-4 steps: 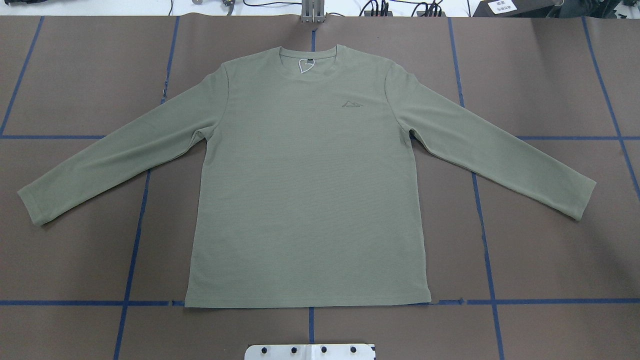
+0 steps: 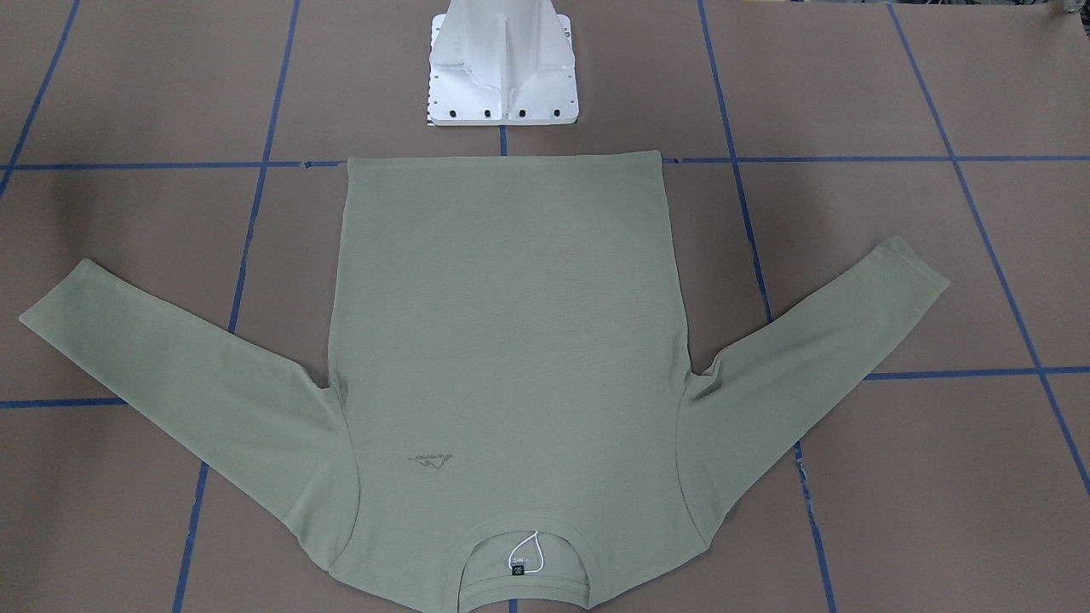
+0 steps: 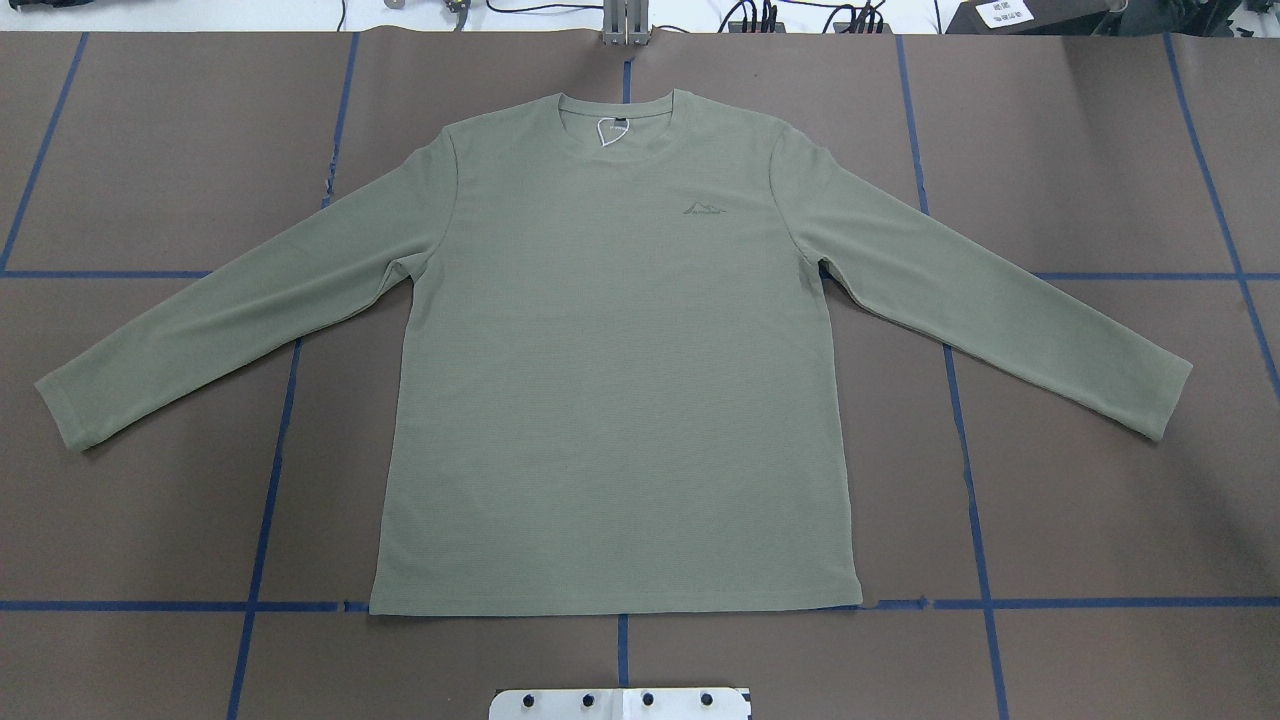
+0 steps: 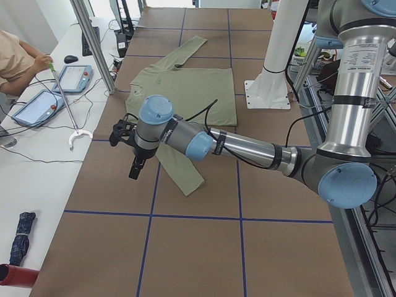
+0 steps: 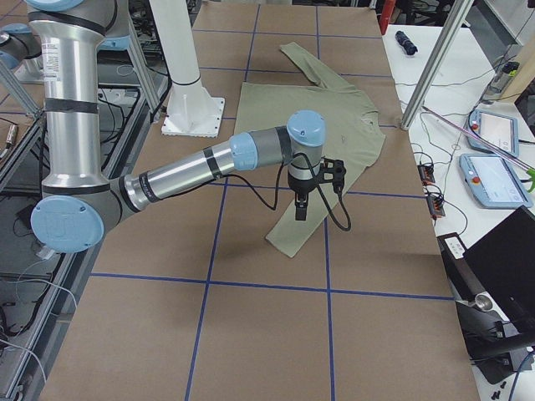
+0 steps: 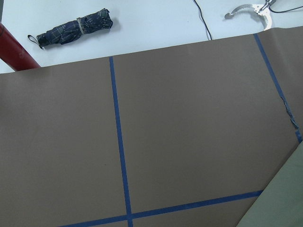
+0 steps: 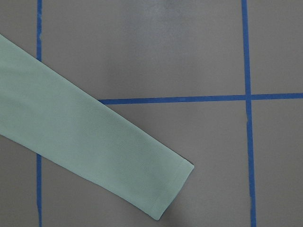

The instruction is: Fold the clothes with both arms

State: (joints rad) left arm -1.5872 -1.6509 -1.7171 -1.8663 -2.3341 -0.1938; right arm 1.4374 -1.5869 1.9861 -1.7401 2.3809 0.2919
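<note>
The shirt (image 3: pixel 610 380) lies flat on the bench (image 3: pixel 150 520) with its front up. The collar points away from me, the hem is near my base, and both sleeves are spread out to the sides. I judge that folding has not started yet, and this is the approach before the first grasp.

My left tool (image 4: pixel 132 176) hangs above the bench near the end of the left sleeve (image 3: pixel 230 310). Its camera sees mostly bare bench and only an edge of the cloth in one corner. My right tool (image 5: pixel 300 215) hangs over the right sleeve (image 3: pixel 990 300), and its camera looks down on the cuff (image 7: pixel 170 189). Both tools show only in the side views, so I cannot tell if their fingers are apart or together. Neither one touches the shirt.

I think the next move is to go down on each cuff, pinch only the sleeve cloth, and carry it inward across the body. The left tool may first need to shift toward its sleeve.

Compared with the earlier overhead picture, nothing has changed: the shirt has the same shape and the same place.
</note>
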